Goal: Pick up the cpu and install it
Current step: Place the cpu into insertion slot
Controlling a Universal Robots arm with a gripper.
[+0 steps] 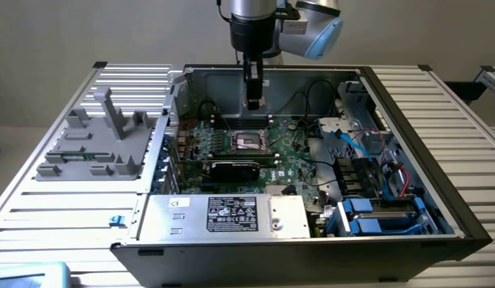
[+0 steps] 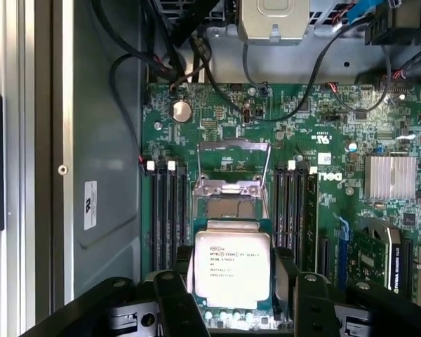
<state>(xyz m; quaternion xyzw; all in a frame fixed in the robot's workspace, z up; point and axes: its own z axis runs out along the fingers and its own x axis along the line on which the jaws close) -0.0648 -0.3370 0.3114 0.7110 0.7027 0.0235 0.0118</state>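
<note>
Computer case (image 1: pixel 271 264) lies open, motherboard (image 1: pixel 291 153) bare. Pincer (image 1: pixel 253 106), clenched on the cpu (image 2: pixel 231 270), hangs at twelve o'clock of the open socket (image 1: pixel 251 141) in the exterior view. Carrying step, I judge; seating calls for square alignment over that socket.

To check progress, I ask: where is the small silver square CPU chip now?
In the wrist view, the silver square CPU chip is held in the black gripper, above the green motherboard and near the open metal-framed socket.
</note>
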